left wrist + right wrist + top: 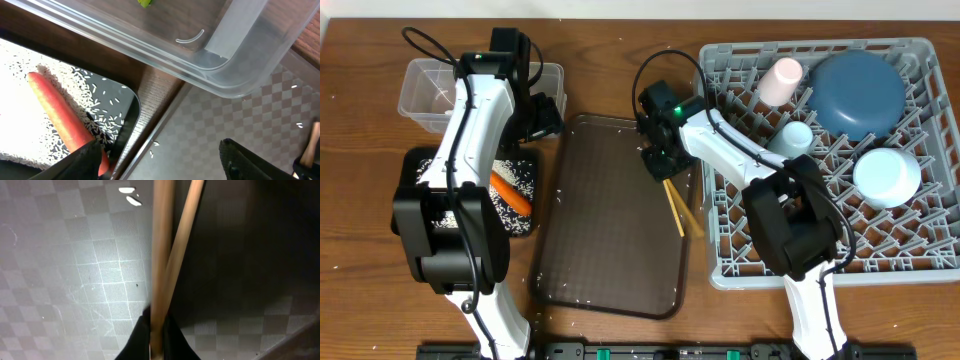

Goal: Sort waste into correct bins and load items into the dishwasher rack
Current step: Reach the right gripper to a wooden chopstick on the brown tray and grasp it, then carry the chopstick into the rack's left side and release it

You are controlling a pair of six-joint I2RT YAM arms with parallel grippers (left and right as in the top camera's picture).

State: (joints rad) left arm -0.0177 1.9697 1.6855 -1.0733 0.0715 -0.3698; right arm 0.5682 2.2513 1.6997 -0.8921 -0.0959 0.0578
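Observation:
My right gripper (660, 160) is shut on the wooden chopsticks (678, 208) over the right edge of the brown serving tray (610, 240); in the right wrist view the chopsticks (172, 250) run up from the closed fingertips (157, 335). My left gripper (535, 118) is open and empty between the clear tub (425, 90) and the black tray (520, 225); its fingers (160, 165) straddle the tray edge. The carrot (510, 193) lies on rice (515, 180) in the black tray, also seen in the left wrist view (60, 115). A green wrapper scrap (145, 2) is in the clear tub (220, 75).
The grey rack (920, 260) at the right holds a big blue plate-bowl (860, 92), a small light-blue bowl (887, 177), a pink cup (780, 80) and a light-blue cup (794, 135). Rice grains (570, 295) dot the serving tray.

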